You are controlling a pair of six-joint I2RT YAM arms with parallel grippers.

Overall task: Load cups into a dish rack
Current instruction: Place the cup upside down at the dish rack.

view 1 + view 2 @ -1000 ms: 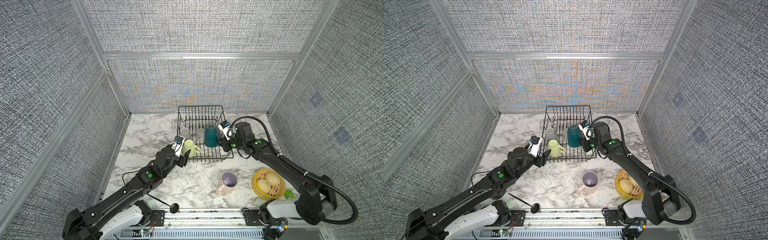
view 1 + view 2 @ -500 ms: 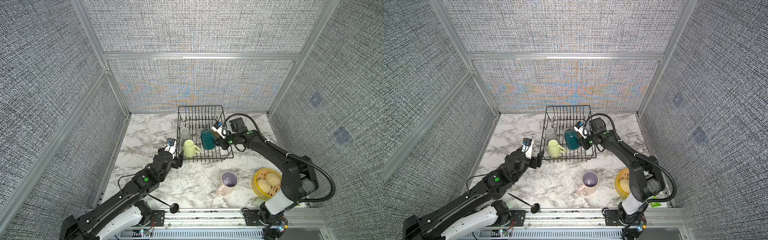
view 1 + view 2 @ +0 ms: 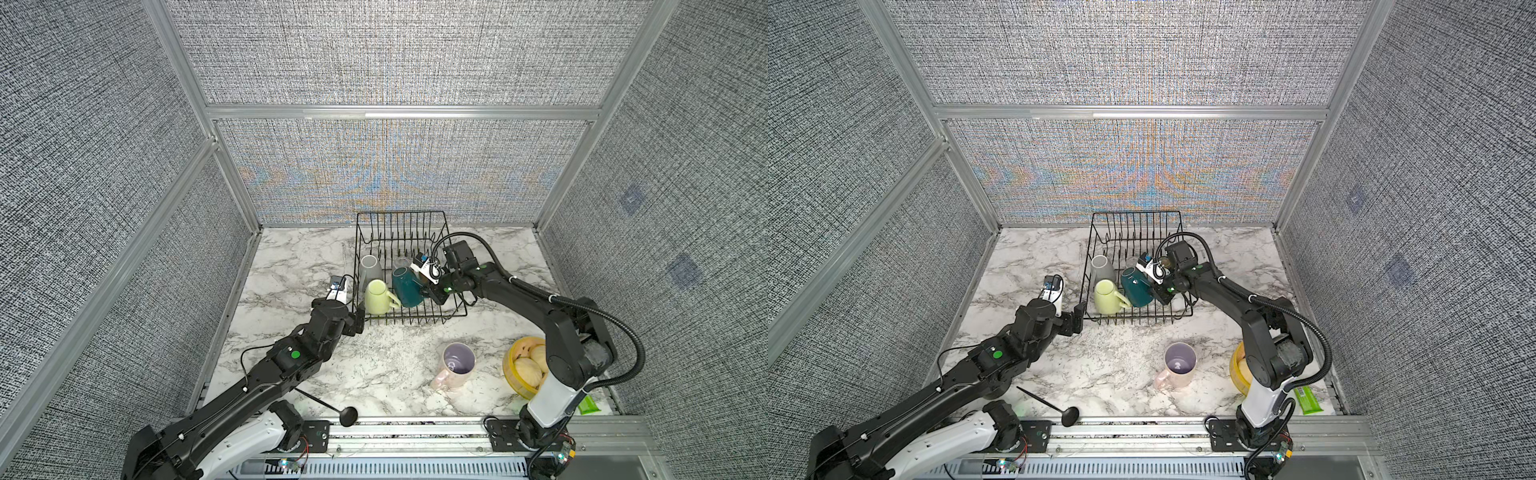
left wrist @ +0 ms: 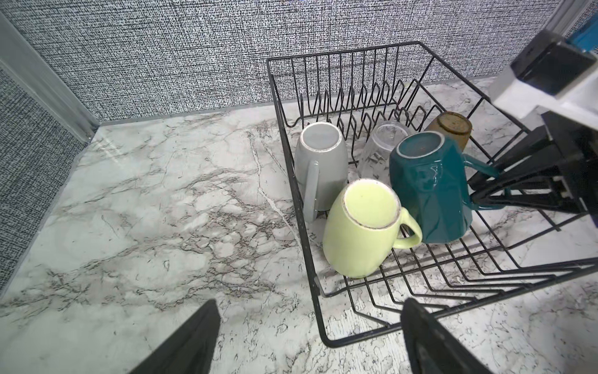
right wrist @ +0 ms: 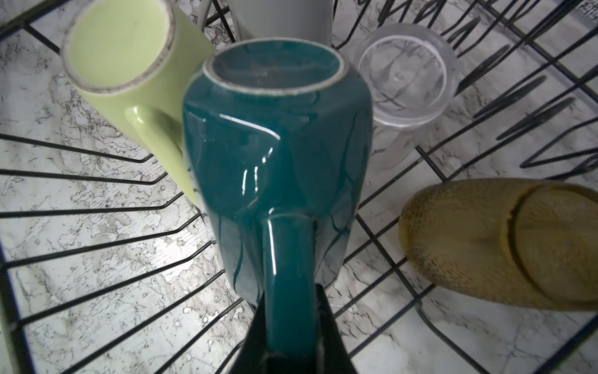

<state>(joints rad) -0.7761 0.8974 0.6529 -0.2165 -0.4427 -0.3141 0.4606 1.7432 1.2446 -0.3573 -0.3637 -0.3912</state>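
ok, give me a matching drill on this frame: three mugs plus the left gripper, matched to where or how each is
Things:
1. dark teal mug
2. pink mug
3. yellow-green mug
4. left gripper

States:
A. open, empty, just outside the rack
B. upright on the table, outside the rack
C. in the rack, handle clamped by the right gripper
D. bottom up in the rack, nothing gripping it

Pairs: 1-C, 2-B, 3-D, 4-A
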